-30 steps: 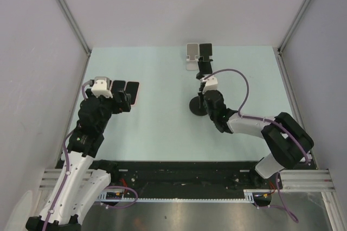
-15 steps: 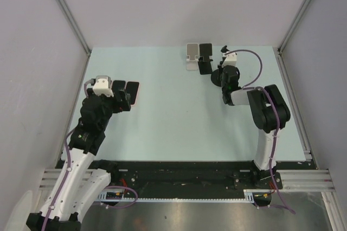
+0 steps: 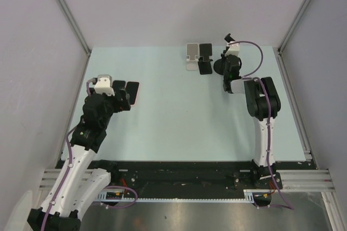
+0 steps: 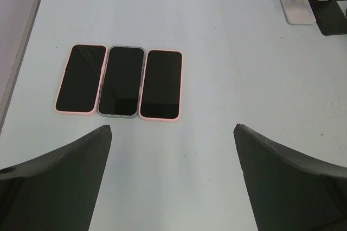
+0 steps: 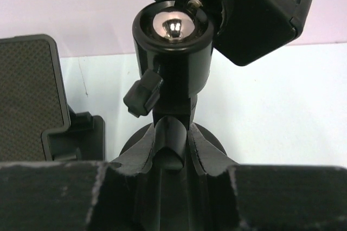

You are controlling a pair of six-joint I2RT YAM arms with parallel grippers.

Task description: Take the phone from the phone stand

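Three phones lie flat side by side at the table's left: a pink-cased phone (image 4: pixel 81 78), a grey-cased one (image 4: pixel 121 81) and another pink-cased one (image 4: pixel 161 83), seen from above as a row (image 3: pixel 132 90). My left gripper (image 4: pixel 172 129) hovers open just short of them, holding nothing. My right gripper (image 5: pixel 172 139) is shut on the stem of a black phone stand (image 5: pixel 172 30) with a ball joint and round base, at the back right (image 3: pixel 221 67). Its clamp plate (image 5: pixel 255 19) carries no phone in view.
A white phone stand (image 3: pixel 191 56) and a black folding stand (image 3: pixel 205 57) sit at the table's back edge, just left of the held stand. The black one (image 5: pixel 30 95) shows close on the left in the right wrist view. Grey walls enclose the table.
My right arm has carried the round-base stand from the table's middle to the back right, beside the other stands. The left arm has barely moved.
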